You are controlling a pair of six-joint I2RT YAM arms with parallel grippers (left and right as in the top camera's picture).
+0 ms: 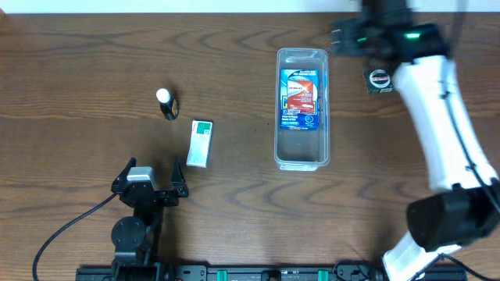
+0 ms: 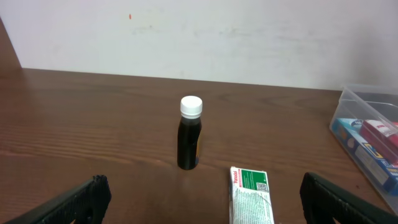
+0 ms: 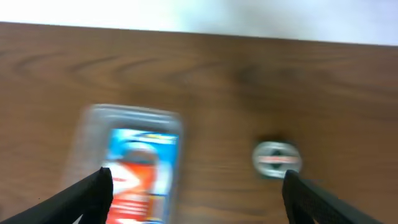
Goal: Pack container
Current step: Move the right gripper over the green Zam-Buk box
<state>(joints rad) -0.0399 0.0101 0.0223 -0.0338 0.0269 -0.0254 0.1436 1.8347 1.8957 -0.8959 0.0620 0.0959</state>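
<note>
The container (image 1: 301, 148) is a long clear plastic bin at the table's middle, with a red box (image 1: 301, 96) lying on a blue box in it. It also shows in the left wrist view (image 2: 348, 112) and, blurred, in the right wrist view (image 3: 93, 124). A dark bottle with a white cap (image 1: 166, 103) stands upright at the left (image 2: 189, 140). A green and white box (image 1: 201, 143) lies next to it (image 2: 251, 194). My left gripper (image 1: 155, 181) is open and empty, just short of that box (image 2: 202, 193). My right gripper (image 1: 344, 37) is open and empty, raised beside the container's far end (image 3: 196, 186).
A small dark green box with a white ring printed on it lies on the wood table right of the container, also in the right wrist view (image 3: 277, 160). A white wall runs along the table's far edge. The right arm's white link (image 1: 441, 125) spans the right side.
</note>
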